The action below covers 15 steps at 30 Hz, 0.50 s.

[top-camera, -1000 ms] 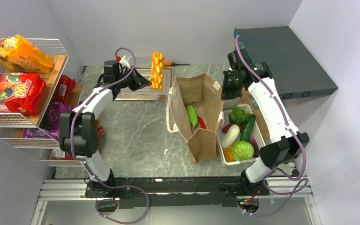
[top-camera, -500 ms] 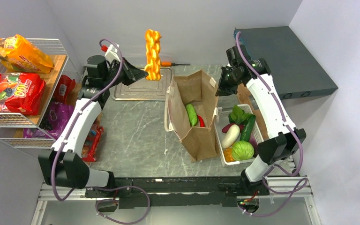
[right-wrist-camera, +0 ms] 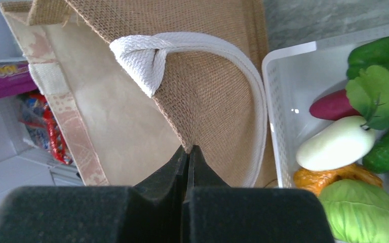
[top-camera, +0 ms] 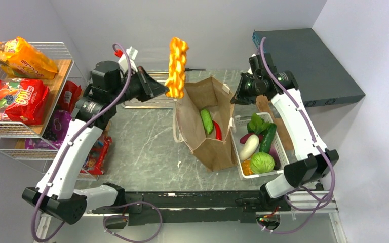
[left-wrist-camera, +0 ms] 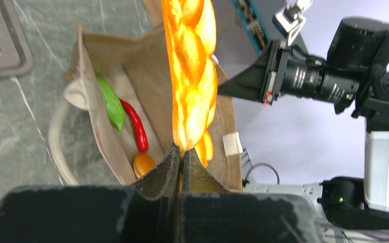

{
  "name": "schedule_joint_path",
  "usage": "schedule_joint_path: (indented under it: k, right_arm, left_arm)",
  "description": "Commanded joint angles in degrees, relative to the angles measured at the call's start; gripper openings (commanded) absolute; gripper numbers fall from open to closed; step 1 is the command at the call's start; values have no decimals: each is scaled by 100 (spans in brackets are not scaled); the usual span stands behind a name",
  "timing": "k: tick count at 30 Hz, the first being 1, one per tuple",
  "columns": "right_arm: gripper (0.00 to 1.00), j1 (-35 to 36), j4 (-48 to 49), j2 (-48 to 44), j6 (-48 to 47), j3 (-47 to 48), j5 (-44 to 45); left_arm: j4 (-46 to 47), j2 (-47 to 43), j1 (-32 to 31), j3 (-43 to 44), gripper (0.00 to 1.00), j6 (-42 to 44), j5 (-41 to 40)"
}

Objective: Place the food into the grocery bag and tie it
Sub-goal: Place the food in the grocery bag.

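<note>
Overhead, two wrist close-ups — shared bag (top-camera: 217, 152)

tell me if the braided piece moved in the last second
Yes. Held in the left gripper, the braided piece has gone up toward the top camera, so it has barely shifted in that view.

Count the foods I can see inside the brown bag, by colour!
Green: 1, the vegetable
Red: 1, the chili
Orange: 1, a round piece
Total: 3 in the bag. The braid held above it is not in yet.
</note>
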Motion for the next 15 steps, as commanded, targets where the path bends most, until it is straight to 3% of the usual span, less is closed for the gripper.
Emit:
schedule_joint_path:
  k: [1,15]
  right_arm:
    - [0,-1,1043,-707,235,-629,-556]
    - [0,2,500,-866,179,-453,-418]
  left_arm:
    - [-511,-404,-667,-63,0,-676,-858]
    - [-420,-812,-2505,-791,0,-1698,-2126]
